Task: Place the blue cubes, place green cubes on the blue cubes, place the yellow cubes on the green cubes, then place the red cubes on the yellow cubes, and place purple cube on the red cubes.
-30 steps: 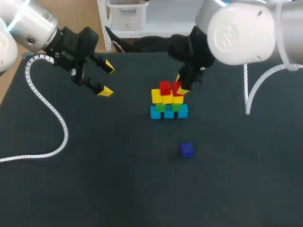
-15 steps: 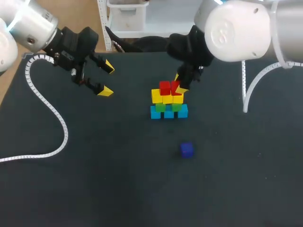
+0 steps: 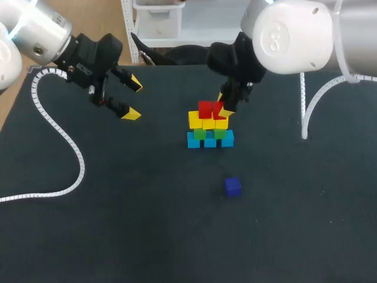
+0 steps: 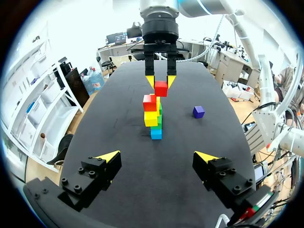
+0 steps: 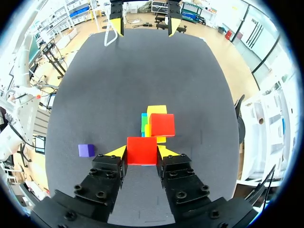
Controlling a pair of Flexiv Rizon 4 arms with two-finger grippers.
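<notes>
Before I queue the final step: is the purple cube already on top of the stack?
No, the purple cube lies by itself, well apart from the stack.

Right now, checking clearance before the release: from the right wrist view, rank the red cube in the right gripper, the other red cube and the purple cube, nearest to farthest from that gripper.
1. Held red cube: clamped between the right gripper's fingers.
2. Other red cube: just ahead, on the yellow cubes.
3. Purple cube: lying alone, well off to one side.
</notes>
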